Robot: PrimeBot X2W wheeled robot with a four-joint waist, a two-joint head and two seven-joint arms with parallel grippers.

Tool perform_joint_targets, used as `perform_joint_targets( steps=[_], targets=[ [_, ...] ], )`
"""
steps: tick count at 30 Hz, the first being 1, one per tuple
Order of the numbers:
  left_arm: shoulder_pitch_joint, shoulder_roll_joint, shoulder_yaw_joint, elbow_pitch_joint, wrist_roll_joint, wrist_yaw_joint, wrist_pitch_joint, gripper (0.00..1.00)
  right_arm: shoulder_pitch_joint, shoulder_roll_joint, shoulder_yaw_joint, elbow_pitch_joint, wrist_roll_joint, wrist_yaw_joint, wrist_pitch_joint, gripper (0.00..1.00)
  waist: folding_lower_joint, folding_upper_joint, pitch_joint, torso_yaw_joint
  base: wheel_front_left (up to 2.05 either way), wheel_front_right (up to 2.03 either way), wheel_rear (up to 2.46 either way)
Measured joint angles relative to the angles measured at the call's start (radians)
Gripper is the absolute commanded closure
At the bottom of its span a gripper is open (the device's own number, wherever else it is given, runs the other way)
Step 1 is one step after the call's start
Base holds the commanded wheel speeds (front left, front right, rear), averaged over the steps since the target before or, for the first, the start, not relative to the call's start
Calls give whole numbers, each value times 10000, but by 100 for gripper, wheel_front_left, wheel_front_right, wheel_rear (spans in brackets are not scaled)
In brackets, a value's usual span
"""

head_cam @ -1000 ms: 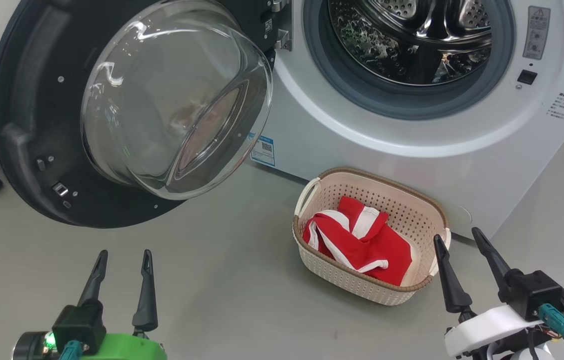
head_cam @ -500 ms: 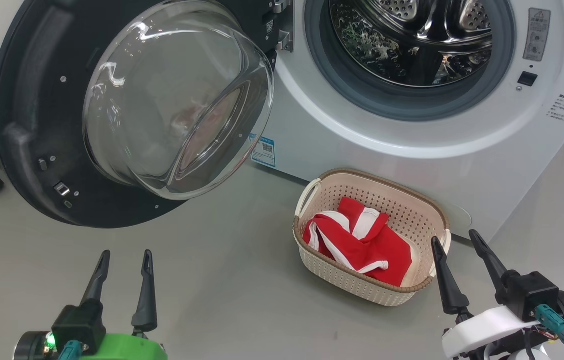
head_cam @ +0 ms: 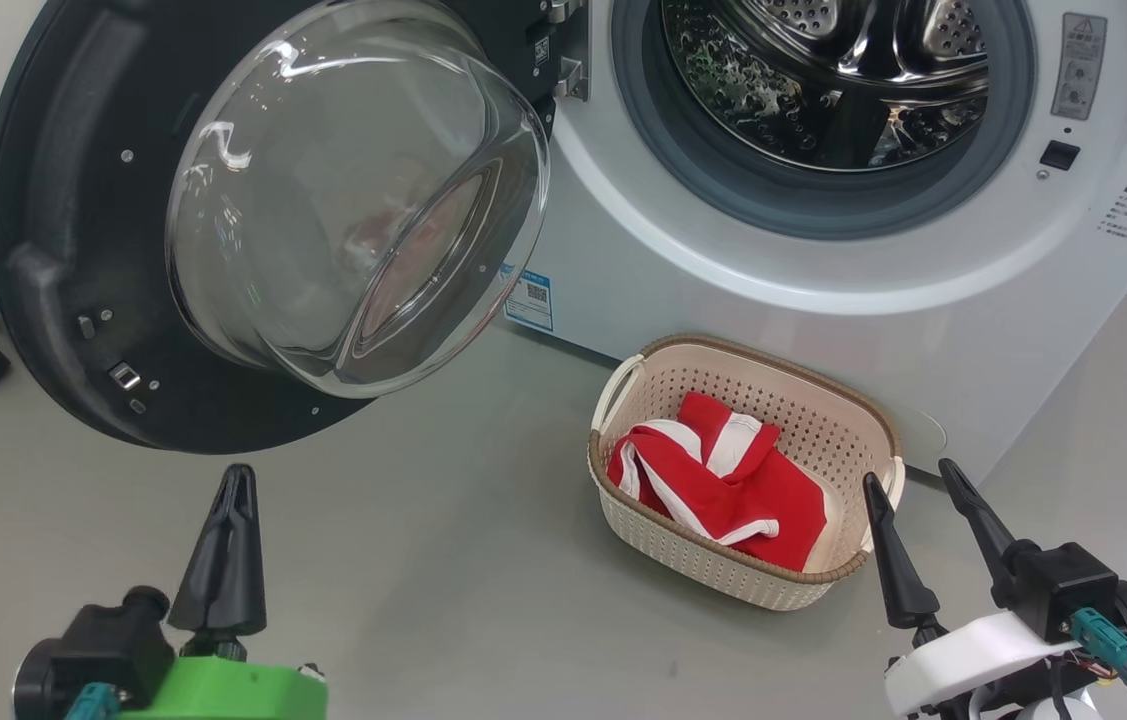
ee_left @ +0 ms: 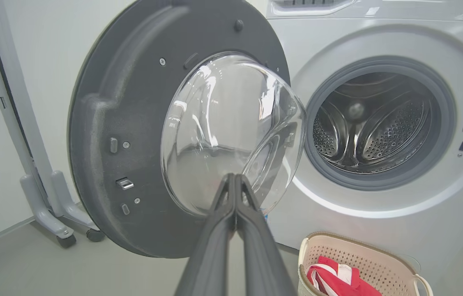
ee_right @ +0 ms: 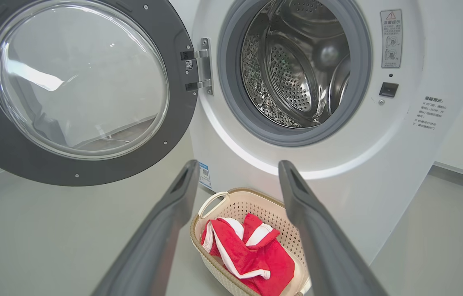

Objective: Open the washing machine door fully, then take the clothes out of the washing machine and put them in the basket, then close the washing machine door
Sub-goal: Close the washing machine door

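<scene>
Clothes (head_cam: 723, 485), red with white bands, lie bundled in the cream basket (head_cam: 753, 590) at lower centre of the head view, just in front of the washing machine (head_cam: 823, 330). Upper right, the steel drum (head_cam: 823, 80) glints. The washing machine door (head_cam: 73, 250) hangs wide open across the upper left, glass bowl bulging out. Lower left, the left gripper (head_cam: 238, 480) shows fingers pinched together on nothing; lower right, the right gripper (head_cam: 907, 473) stands spread wide, empty, beside the basket's right handle.

clothes (head_cam: 715, 482) in basket (head_cam: 713, 572); basket before washing machine (head_cam: 823, 335); washing machine door (head_cam: 53, 250) left of basket.
</scene>
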Motion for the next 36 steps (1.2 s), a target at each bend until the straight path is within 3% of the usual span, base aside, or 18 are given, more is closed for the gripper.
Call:
perform_joint_targets(
  steps=[11,17,22,28,36],
  targets=[
    [-911,-188,606,-1881,-3467,-1348,-192,100,-4,-50,0,-2,0,-2,25,0,0,0,10,18,0,0,0],
    [-1676,-211,1331,-2888,-5363,-1586,-194,100,-5,-121,-10,-46,-2,-13,94,0,0,0,123,33,0,0,0],
    [-2609,-153,2389,-3066,-6543,-1595,-25,100,-9,-178,-21,-90,-4,-13,123,0,0,0,191,46,0,0,0],
    [-3478,502,3791,-2522,-8013,-1538,581,100,-18,-207,0,-207,-6,-12,213,0,0,0,318,-18,0,0,0],
    [-4777,1396,5129,-663,-9409,-677,1532,100,-43,-336,17,-397,-19,0,399,0,0,0,595,-149,0,0,0]
  ],
)
